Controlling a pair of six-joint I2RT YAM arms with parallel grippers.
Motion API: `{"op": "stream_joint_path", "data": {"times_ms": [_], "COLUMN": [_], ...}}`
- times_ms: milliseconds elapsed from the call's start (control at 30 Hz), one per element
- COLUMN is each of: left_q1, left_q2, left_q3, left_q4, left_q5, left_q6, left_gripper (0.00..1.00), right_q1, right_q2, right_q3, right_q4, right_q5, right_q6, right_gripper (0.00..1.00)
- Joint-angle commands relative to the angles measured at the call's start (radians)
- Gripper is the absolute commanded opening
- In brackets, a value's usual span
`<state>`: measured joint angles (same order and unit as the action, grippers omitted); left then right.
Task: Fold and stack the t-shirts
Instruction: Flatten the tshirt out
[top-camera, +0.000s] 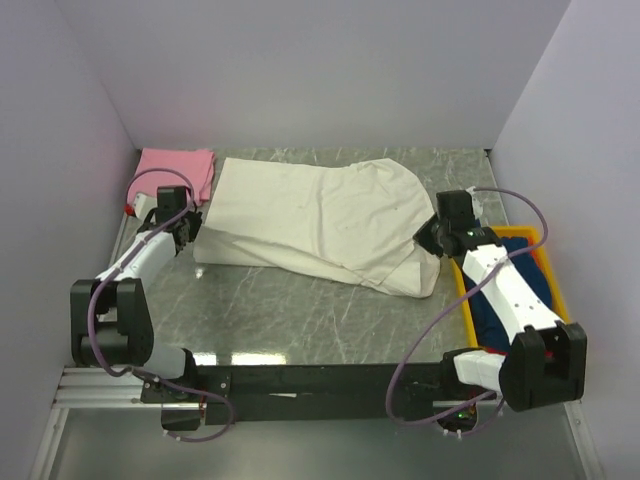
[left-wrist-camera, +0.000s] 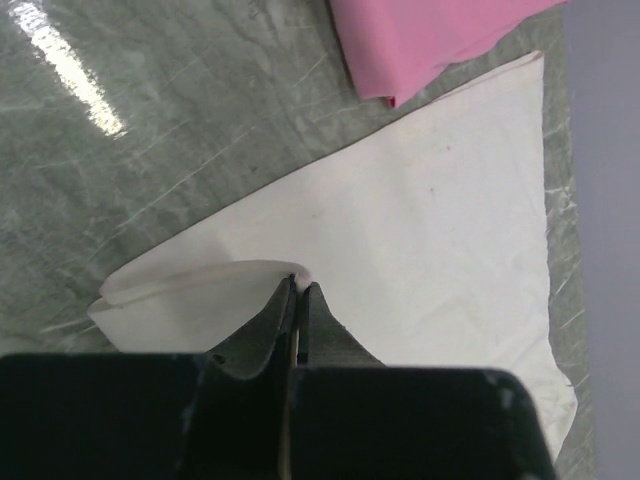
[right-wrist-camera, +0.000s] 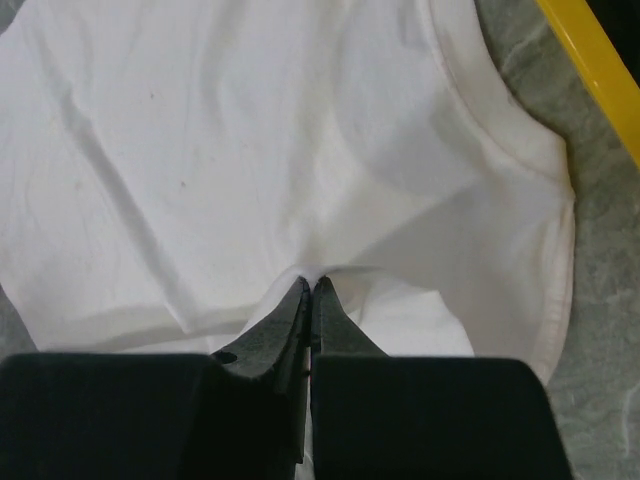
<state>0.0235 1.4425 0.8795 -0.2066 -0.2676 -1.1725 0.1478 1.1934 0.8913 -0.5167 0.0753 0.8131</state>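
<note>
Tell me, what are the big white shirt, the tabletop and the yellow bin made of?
Cream t-shirt: soft matte cloth, likely cotton; it creases and has a stitched hem. Tabletop: glossy grey stone or a marble-look laminate; veins and glare show. Yellow bin: probably smooth hard plastic, judging by its straight rim.

Near half of the desk (top-camera: 300, 320) is bare grey, the widest open lane; the cream t-shirt (top-camera: 320, 215) covers the middle from left claw (top-camera: 186, 228) to right claw (top-camera: 432, 240), both pinched tight on its edges. Left side tight: pink t-shirt (top-camera: 178, 165) folded in the far-left corner just beside the cream one, left wall (top-camera: 60, 150) close alongside. Right side blocked by the yellow bin (top-camera: 463, 285) holding dark blue cloth (top-camera: 490, 312), right arm (top-camera: 510, 290) lying over it, right wall (top-camera: 590, 150) just past.
</note>
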Motion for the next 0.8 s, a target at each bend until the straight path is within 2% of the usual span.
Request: {"op": "stream_joint_path", "data": {"times_ms": [0,533,767], "left_q1": [0.001,0.001,0.0], "left_q2": [0.025,0.116,0.168], "left_q3": [0.073,0.122,0.151], "left_q4": [0.013,0.003,0.01], "left_q5": [-0.041,-0.047,-0.036], "left_q6": [-0.018,-0.026,-0.009], "left_gripper": [0.01,0.01,0.01], "right_q1": [-0.005,-0.005,-0.004], "right_q2": [0.057,0.276,0.308], "right_q3": [0.077,0.279,0.322], "right_q4": [0.053,0.055,0.041], "right_q5": [0.037,0.024,0.064], "right_q6": [-0.018,-0.091,-0.1], "right_gripper": [0.0,0.0,0.0]}}
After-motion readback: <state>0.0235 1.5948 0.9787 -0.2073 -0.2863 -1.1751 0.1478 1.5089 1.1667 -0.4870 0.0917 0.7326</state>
